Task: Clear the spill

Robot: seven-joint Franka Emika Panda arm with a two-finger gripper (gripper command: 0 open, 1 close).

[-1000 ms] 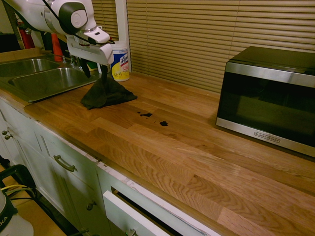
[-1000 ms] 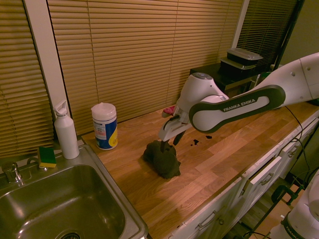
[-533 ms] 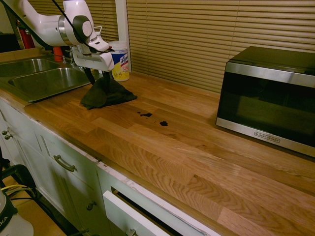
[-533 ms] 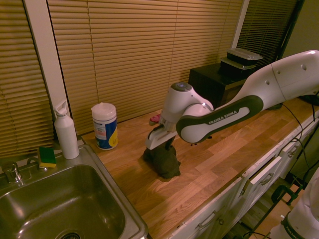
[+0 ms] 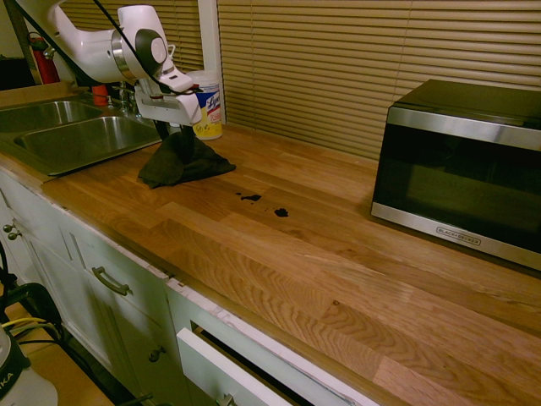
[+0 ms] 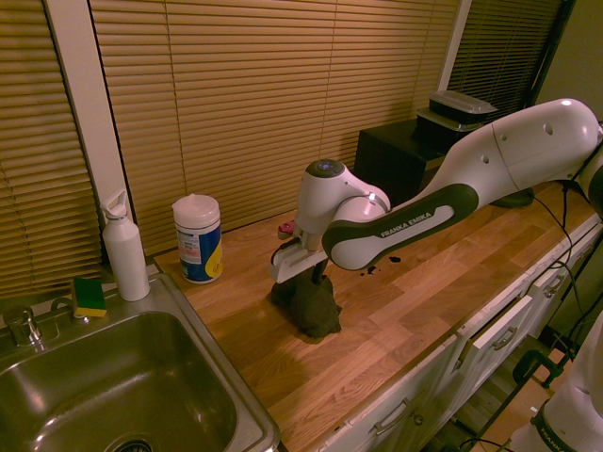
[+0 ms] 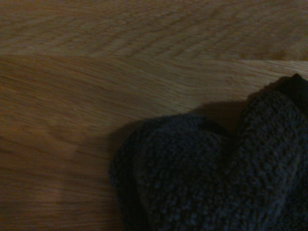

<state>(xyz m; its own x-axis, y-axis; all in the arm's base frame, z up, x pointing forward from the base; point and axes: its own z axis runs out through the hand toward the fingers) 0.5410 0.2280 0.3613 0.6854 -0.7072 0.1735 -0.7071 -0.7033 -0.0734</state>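
The spill is two small dark blotches (image 5: 250,197) (image 5: 281,212) on the wooden counter, also seen as spill spots (image 6: 370,269) partly behind the arm. A dark grey-black cloth (image 5: 186,162) lies bunched up in a peak between the spill and the sink. The second exterior view shows the cloth (image 6: 313,306) too, and the wrist view shows the cloth (image 7: 216,178) close up. My gripper (image 5: 175,134) (image 6: 306,275) is down over the cloth's raised top. It is open, with its fingers on either side of the peak.
A wipes canister (image 5: 206,106) (image 6: 198,237) stands just behind the cloth. The steel sink (image 5: 76,139) (image 6: 104,395) is beside it, with a white bottle (image 6: 125,247) and a sponge (image 6: 89,296) on its rim. A microwave (image 5: 461,165) stands beyond the spill.
The arm has dropped lower and the gripper has come down over the top of the cloth. Neither the cloth nor the spill has moved.
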